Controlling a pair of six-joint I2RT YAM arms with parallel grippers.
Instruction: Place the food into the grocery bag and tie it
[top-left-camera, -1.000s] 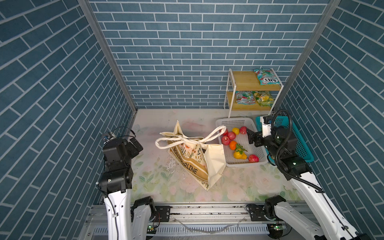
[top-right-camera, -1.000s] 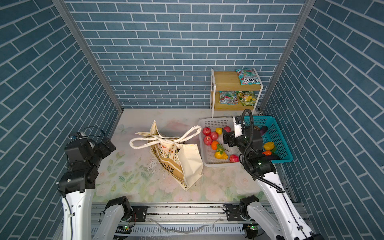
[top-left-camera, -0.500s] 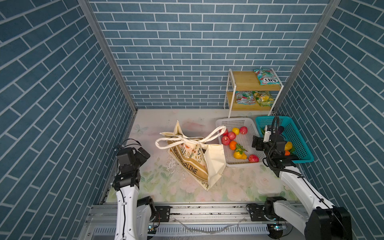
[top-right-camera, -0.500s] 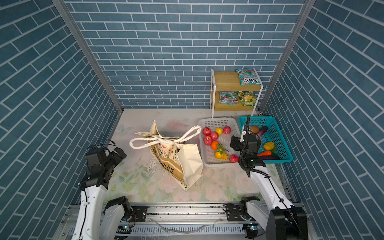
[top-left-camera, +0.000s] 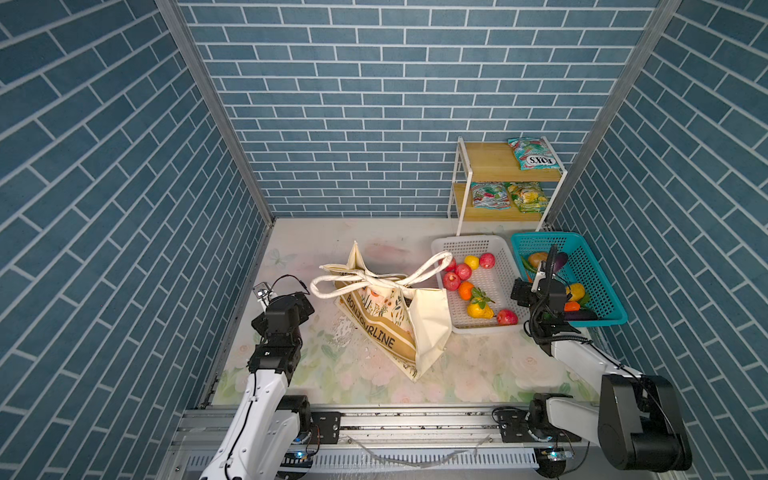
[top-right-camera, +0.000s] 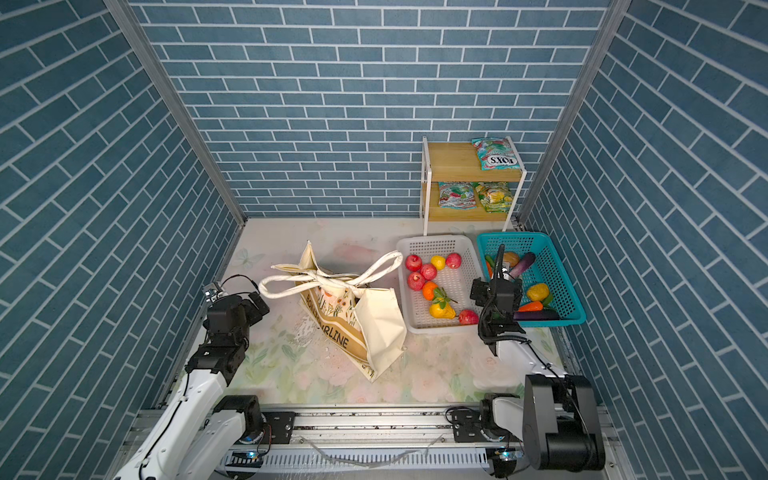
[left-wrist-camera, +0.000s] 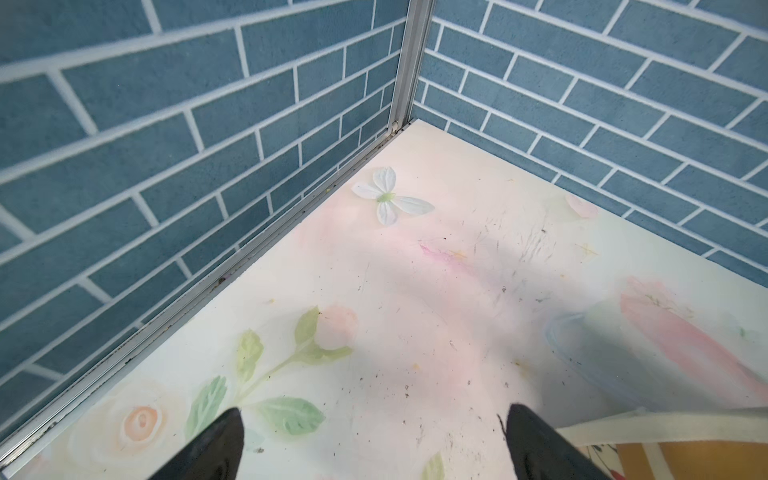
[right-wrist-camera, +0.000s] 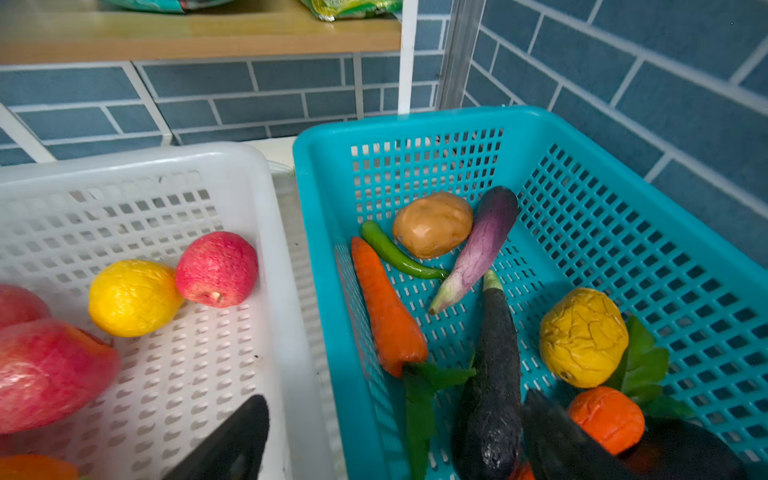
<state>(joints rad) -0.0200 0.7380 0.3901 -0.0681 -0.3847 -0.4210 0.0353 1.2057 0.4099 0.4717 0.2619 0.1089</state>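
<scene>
Bag (top-left-camera: 390, 320) (top-right-camera: 353, 324): slumped on the flowered table (top-left-camera: 332, 374), leaning, tan lettered band facing the rail. The thick white handles cross above its mouth. Whether they are knotted cannot be told, and its inside is not visible.

Left pincer (left-wrist-camera: 374, 411): spread wide, empty, over bare table just beside the bag. A strip of handle and the tan band show next to one finger (left-wrist-camera: 536, 440).

White basket (top-left-camera: 440, 245) (right-wrist-camera: 266, 208): right against the bag on the side away from the left arm, with one handle loop lying over its rim. It holds red apples (top-left-camera: 487, 260), a lemon (right-wrist-camera: 133, 297), an orange (top-left-camera: 466, 289) and a yellow leafy fruit (top-left-camera: 480, 309).

Teal basket (top-left-camera: 615, 309) (right-wrist-camera: 316, 208): beyond the white one from the bag. It holds a carrot (right-wrist-camera: 386, 307), a potato (right-wrist-camera: 432, 224), a green chilli (right-wrist-camera: 395, 257), a pale purple aubergine (right-wrist-camera: 482, 245), a dark aubergine (right-wrist-camera: 494, 374) and a wrinkled yellow fruit (right-wrist-camera: 582, 336).

Right pincer (right-wrist-camera: 397, 403): jaws wide apart, gripping nothing, straddling the wall between the two baskets, well apart from the bag.

Shelf (top-left-camera: 490, 164): farthest from the bag, against the back wall. Three snack packets (top-left-camera: 533, 153) lie on it, one on top and two below.
</scene>
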